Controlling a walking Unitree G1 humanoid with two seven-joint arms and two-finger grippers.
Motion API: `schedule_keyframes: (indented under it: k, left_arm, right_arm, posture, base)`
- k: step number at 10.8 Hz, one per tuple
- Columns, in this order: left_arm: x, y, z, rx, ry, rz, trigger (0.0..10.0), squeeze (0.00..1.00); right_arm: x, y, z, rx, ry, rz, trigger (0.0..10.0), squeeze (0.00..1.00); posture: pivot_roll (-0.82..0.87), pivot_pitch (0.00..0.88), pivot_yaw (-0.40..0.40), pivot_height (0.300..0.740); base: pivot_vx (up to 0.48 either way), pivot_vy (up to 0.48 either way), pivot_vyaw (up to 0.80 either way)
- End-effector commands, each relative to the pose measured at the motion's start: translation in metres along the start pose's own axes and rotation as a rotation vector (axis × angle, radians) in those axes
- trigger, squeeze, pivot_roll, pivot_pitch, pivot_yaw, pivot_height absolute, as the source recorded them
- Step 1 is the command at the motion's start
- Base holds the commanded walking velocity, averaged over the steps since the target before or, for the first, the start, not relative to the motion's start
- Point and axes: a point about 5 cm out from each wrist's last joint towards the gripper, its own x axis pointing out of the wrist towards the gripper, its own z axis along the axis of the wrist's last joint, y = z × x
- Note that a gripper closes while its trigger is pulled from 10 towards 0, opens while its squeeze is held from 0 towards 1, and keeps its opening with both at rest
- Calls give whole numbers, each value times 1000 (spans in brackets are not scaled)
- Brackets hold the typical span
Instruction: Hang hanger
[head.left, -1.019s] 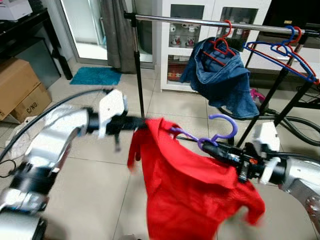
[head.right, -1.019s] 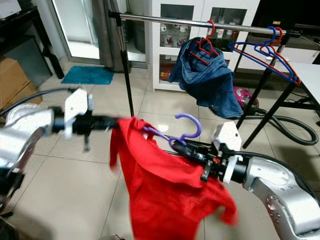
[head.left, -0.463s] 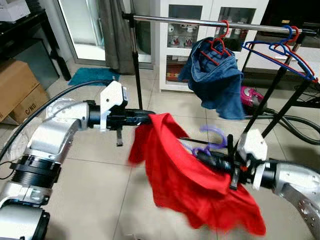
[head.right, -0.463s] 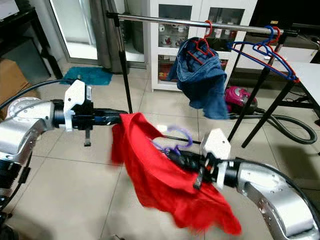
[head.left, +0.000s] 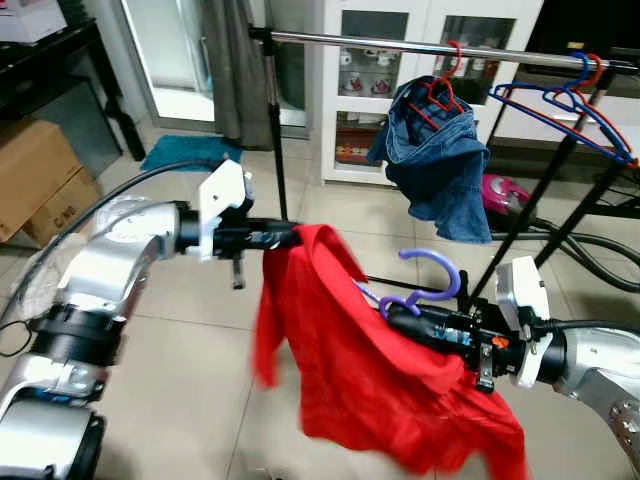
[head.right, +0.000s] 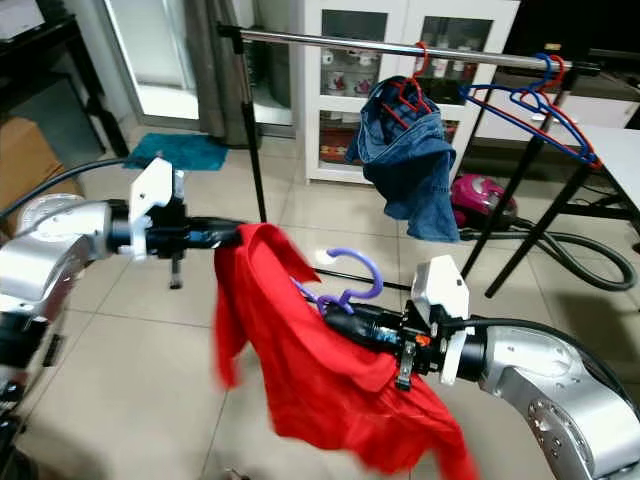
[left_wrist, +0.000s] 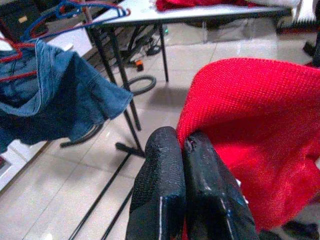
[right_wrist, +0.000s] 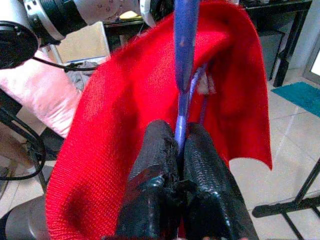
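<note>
Left gripper (head.left: 290, 236) pinching red garment (head.left: 370, 370) edge, right gripper (head.left: 400, 312) clamping purple hanger (head.left: 428, 277).

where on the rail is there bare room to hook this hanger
The silver metal rail is bare between its left upright post and the red hanger carrying blue denim. Its right end is crowded with empty blue and red hangers.

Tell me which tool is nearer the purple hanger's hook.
Right. The right tool grips the purple hanger just below its hook; the left tool pinches the red garment off toward the robot's left.
</note>
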Motion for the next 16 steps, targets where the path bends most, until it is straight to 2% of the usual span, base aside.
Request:
schedule_keyframes:
  k: [1,3,6,7,10,12,13,14,15,16]
  left_arm:
    - [-4,5,12,3,-36,7,0,0]
    - [-6,3,6,-16,2,-20,0,0]
    - [-6,3,6,-16,2,-20,0,0]
    - [-11,10,-9,-86,56,29,10000,1000]
    - [-15,11,-9,-135,51,17,10000,1000]
    - [-13,10,-9,-135,45,8,10000,1000]
    - [-14,12,-10,-119,38,39,10000,1000]
    - [-19,16,-8,-109,-5,110,10000,976]
    - [-32,19,-3,-121,-101,225,10000,0]
    - [-39,19,-4,-122,-116,282,10000,0]
  right_arm:
    - [3,7,2,-13,-2,56,10000,0]
    - [2,8,3,-9,-8,57,10000,0]
    - [2,8,3,-9,-8,57,10000,0]
    - [1,9,7,1,-34,76,10000,0]
    - [1,8,8,5,-43,82,10000,0]
    - [1,7,7,3,-44,65,10000,0]
    - [0,4,5,14,-28,26,10000,0]
    - [-3,-7,-7,13,47,-101,10000,0]
    - [-5,-23,-22,52,80,-307,10000,0]
    - [-4,-28,-25,54,71,-378,10000,0]
  posture:
    - [24,2,49,740]
    - [24,2,49,740]
    - [24,2,49,740]
    - [24,0,46,740]
    - [29,0,45,740]
    - [27,0,47,740]
    - [27,0,47,740]
    - [23,0,52,740]
    - [24,0,53,740]
    - [28,0,46,740]
  base:
    - [0,0,0]
    - [0,0,0]
    - [0,0,0]
    - [0,0,0]
    - [0,0,0]
    - [0,0,0]
    - [0,0,0]
    - [0,0,0]
    - [0,0,0]
    - [0,0,0]
